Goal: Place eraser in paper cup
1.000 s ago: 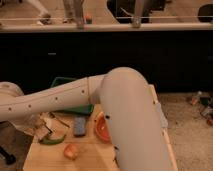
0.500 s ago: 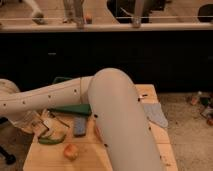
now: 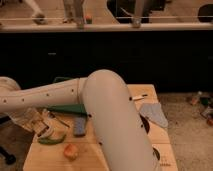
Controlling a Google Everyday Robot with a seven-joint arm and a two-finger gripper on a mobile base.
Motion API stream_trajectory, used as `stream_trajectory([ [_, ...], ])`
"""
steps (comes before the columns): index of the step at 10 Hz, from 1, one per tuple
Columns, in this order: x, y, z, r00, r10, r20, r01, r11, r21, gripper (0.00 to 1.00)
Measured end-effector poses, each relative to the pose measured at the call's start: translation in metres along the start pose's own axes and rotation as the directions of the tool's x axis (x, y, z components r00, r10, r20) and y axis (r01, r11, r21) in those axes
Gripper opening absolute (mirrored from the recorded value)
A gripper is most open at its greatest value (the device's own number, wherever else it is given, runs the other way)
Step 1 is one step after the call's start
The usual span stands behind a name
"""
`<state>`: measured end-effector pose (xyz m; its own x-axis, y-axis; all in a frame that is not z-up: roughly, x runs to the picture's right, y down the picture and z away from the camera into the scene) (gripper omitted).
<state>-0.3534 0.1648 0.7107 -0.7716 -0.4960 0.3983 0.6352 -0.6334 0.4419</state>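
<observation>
A wooden table [image 3: 45,159] carries a blue sponge [image 3: 79,126], with a curved green item [image 3: 51,139] and an orange fruit [image 3: 71,151] near its front-left. A grey cloth lies at right. The gripper is at left.

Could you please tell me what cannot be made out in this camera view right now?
- The gripper: only partly in view; the arm runs off the left edge.
- The eraser and paper cup: neither can be found; the arm hides much of the table.
- A dark round thing beside the arm, mostly covered.
</observation>
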Motion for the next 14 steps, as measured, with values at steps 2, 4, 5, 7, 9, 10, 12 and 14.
stream_trajectory([
  [2,0.002,0.004,0.006,1.000,-0.001,0.023,0.001,1.000,0.001,0.00],
  [4,0.002,0.008,0.014,0.999,0.001,0.049,-0.001,1.000,0.003,0.00],
  [5,0.001,0.010,0.018,0.998,0.002,0.061,-0.003,1.000,0.005,0.00],
  [7,-0.001,0.012,0.023,0.997,0.007,0.075,-0.008,1.000,0.010,0.00],
  [9,-0.003,0.014,0.027,0.996,0.011,0.084,-0.013,1.000,0.018,0.02],
  [10,-0.003,0.015,0.029,0.996,0.012,0.087,-0.014,1.000,0.020,0.05],
  [12,-0.003,0.014,0.029,0.996,0.012,0.087,-0.014,1.000,0.020,0.13],
  [14,-0.003,0.014,0.029,0.996,0.011,0.087,-0.013,1.000,0.020,0.33],
])
